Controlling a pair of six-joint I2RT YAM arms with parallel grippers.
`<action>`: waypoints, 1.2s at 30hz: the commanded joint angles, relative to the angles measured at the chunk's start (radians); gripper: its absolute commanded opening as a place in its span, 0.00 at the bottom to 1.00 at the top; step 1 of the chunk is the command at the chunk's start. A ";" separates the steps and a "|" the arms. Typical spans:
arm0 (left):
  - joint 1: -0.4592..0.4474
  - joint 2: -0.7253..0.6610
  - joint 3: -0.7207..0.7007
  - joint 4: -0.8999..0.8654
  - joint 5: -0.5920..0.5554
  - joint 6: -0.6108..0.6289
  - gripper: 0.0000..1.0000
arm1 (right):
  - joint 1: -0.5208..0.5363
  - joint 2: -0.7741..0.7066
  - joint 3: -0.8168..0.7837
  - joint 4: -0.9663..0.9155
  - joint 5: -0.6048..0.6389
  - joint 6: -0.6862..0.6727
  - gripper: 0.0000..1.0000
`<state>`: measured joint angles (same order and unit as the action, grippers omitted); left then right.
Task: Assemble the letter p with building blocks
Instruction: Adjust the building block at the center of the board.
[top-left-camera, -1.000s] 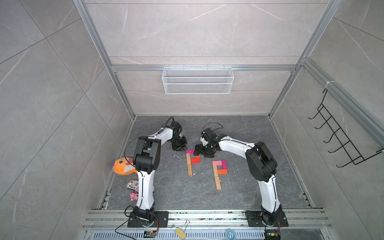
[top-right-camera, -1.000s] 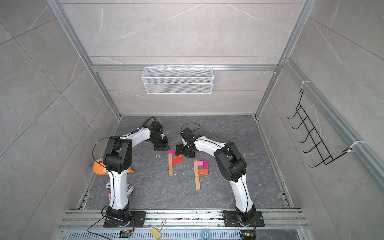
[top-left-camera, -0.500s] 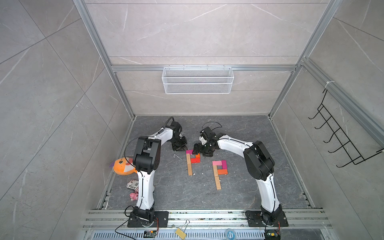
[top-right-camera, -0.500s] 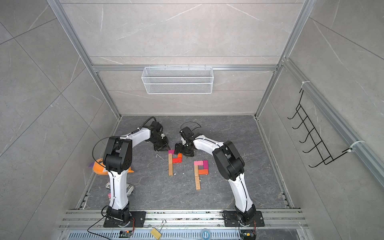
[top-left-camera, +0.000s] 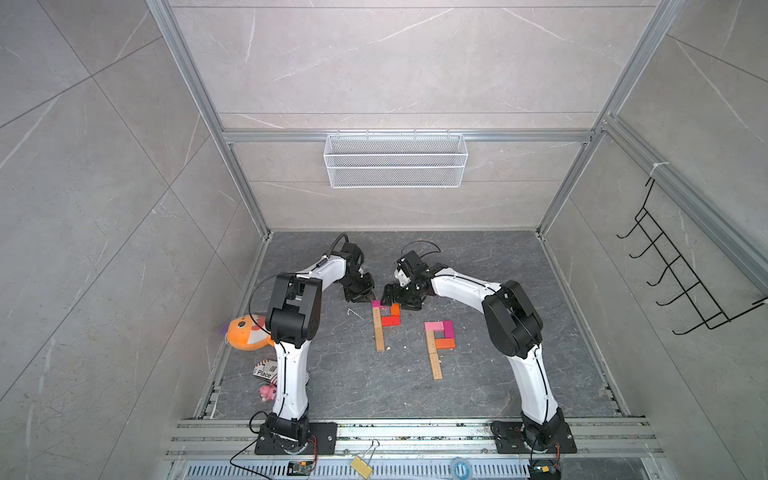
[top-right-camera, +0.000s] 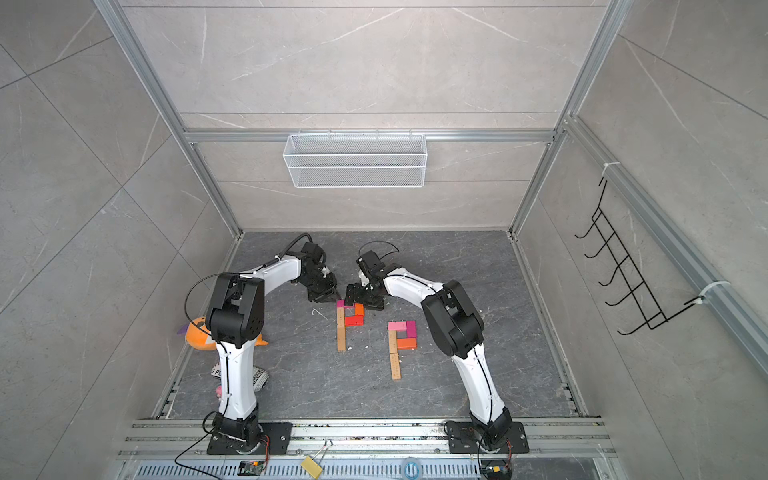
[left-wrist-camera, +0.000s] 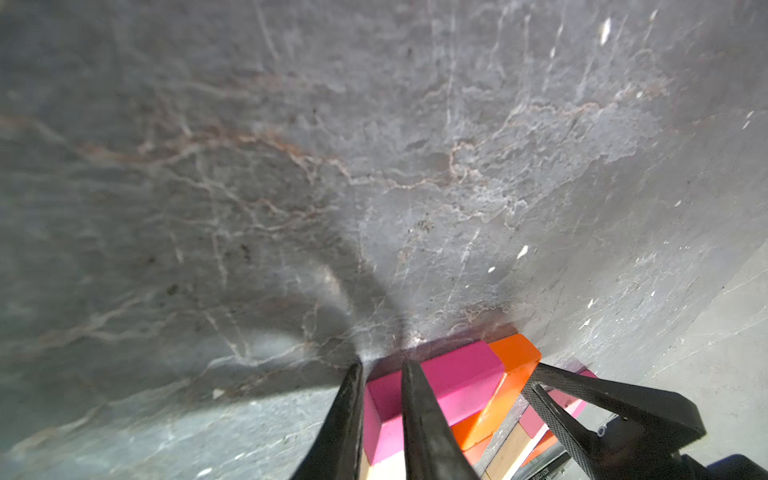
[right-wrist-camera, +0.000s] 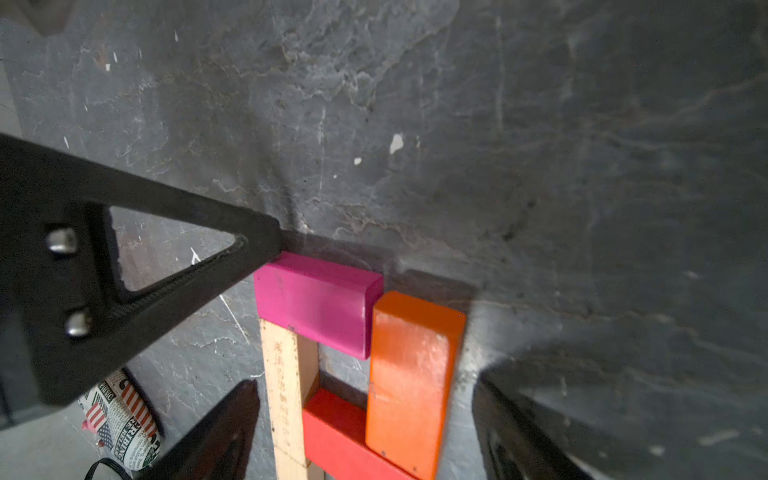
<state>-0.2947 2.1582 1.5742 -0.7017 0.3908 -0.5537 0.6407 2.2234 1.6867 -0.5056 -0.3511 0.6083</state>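
Right wrist: left tool (right-wrist-camera: 272, 244) tip touches magenta block (right-wrist-camera: 316, 307) corner; right tool (right-wrist-camera: 363, 384) wide, empty. Left wrist: left tool (left-wrist-camera: 382, 365) slit-open, empty.

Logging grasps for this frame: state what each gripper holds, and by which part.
Nothing is held. The left gripper only touches the magenta block at an end corner; the right gripper stands open astride the letter p, touching nothing.

In a top view, the newspaper-print item (top-left-camera: 264, 371) at lower left carries the word "Place" beside a barcode. In the right wrist view, at lower left, it shows flag prints and capitals reading roughly "RIBUNE". The tan wooden block (right-wrist-camera: 284, 374) at lower centre bears printed marks too small to read.
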 joint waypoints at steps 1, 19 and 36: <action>-0.006 0.008 -0.015 -0.057 -0.040 -0.012 0.23 | -0.002 0.055 0.012 -0.048 0.004 -0.021 0.84; -0.005 0.025 0.007 -0.067 -0.043 -0.010 0.24 | -0.008 0.102 0.036 -0.057 0.004 -0.028 0.84; -0.005 0.031 0.008 -0.065 -0.038 -0.011 0.24 | -0.010 0.113 0.050 -0.082 0.026 -0.039 0.84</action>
<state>-0.2951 2.1586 1.5780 -0.7101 0.3908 -0.5537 0.6342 2.2841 1.7756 -0.5144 -0.3668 0.5823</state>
